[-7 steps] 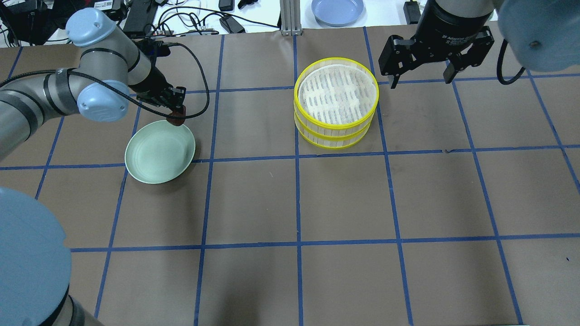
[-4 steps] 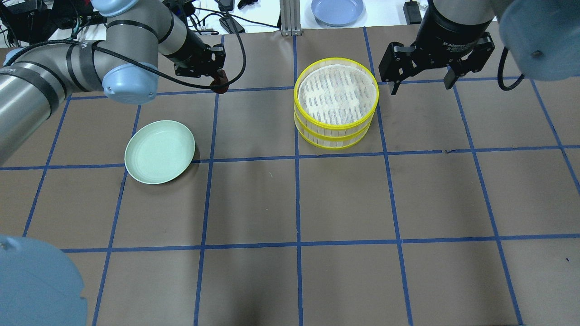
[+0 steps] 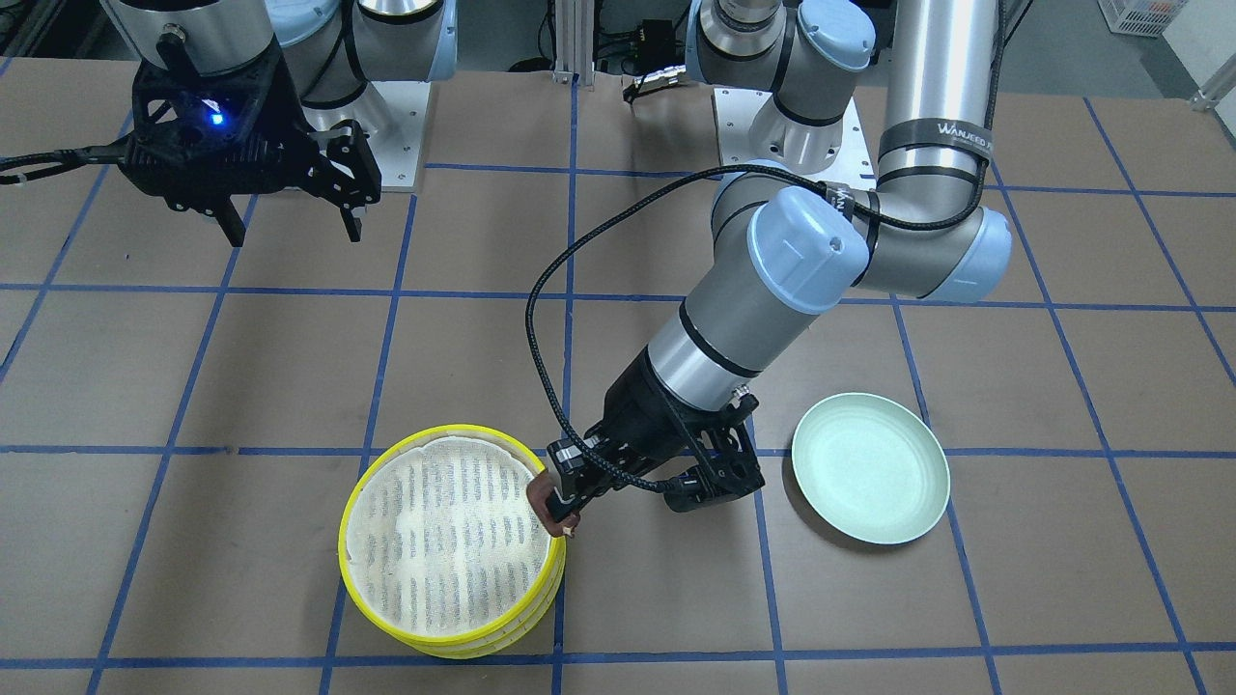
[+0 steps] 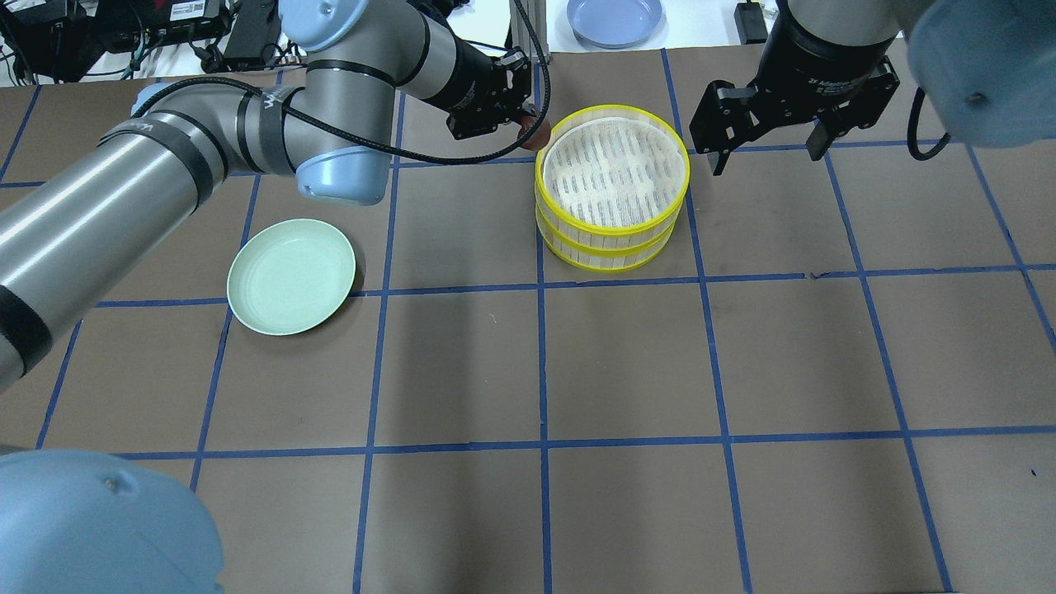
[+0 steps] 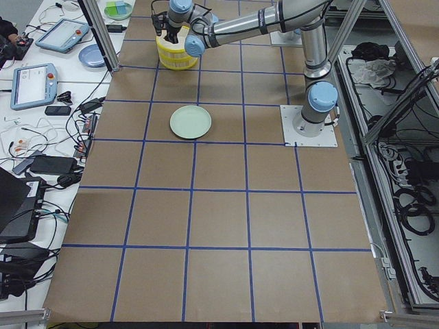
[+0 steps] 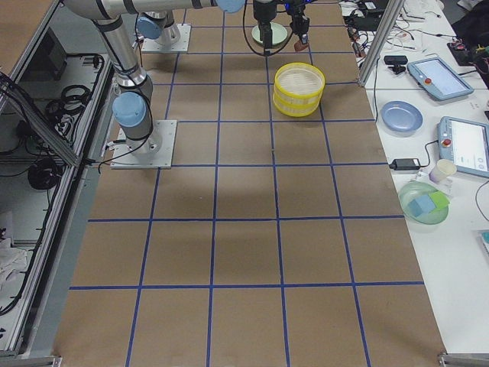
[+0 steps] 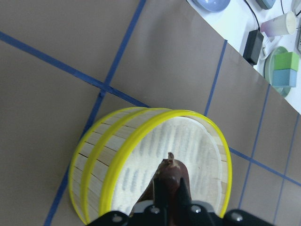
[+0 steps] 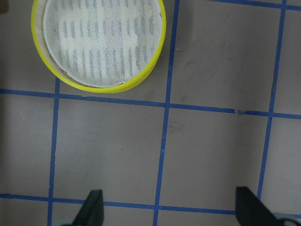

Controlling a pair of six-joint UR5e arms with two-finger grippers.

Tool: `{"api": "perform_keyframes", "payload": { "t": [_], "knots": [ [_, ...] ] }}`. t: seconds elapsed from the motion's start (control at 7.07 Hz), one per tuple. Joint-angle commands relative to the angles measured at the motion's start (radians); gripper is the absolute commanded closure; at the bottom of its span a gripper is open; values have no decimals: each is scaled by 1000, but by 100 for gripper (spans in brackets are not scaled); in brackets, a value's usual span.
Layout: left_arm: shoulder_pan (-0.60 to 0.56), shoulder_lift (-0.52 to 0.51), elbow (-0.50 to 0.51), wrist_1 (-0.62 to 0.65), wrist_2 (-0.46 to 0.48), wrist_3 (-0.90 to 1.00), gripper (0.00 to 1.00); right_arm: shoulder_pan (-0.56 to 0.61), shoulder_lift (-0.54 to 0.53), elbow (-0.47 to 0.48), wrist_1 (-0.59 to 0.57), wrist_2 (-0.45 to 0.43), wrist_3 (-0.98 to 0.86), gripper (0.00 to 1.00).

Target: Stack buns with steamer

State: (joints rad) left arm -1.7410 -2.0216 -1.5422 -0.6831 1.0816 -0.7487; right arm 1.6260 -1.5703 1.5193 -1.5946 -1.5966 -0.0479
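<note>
The steamer [image 4: 611,186] is two yellow-rimmed trays stacked, white liner on top; it also shows in the front view [image 3: 449,541], the left wrist view [image 7: 150,155] and the right wrist view [image 8: 99,42]. My left gripper [image 4: 532,128] is shut on the dark reddish-brown bun [image 3: 550,507], held at the steamer's rim; the bun shows at the bottom of the left wrist view [image 7: 170,181]. My right gripper [image 4: 767,136] is open and empty, hovering to the right of the steamer. The cream-yellow bun is out of view.
A pale green plate [image 4: 291,276] lies empty at the left of the table. A blue plate [image 4: 615,18] and cables sit beyond the far edge. Blue tape lines grid the brown table.
My left arm has carried the brown bun from the green plate rightward across the table to the steamer's rim. The right gripper has barely moved.
</note>
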Motion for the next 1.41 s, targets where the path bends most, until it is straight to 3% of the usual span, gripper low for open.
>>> {"api": "perform_keyframes", "payload": {
  "t": [0.0, 0.28, 0.85, 0.99, 1.13, 1.27],
  "knots": [
    [-12, -47, 1, 20, -48, -41, 63, -5, 0, -1, -10, -2, -13, 0],
    [-44, -77, -1, 54, -45, -47, 0, -3, 0, 1, -8, -2, -6, 0],
    [-41, -31, 4, 14, -13, 24, 0, -3, 1, 1, -5, -2, -1, 0],
    [-37, -17, 5, -78, 64, 170, 0, -3, 1, 1, -5, -2, -1, 0],
    [-16, 10, 5, -224, 240, 322, 0, -3, 1, 1, -5, -2, -1, 0],
    [33, 42, 7, -327, 288, 400, 0, -3, 1, 1, -5, -2, -1, 0]
  ]
}}
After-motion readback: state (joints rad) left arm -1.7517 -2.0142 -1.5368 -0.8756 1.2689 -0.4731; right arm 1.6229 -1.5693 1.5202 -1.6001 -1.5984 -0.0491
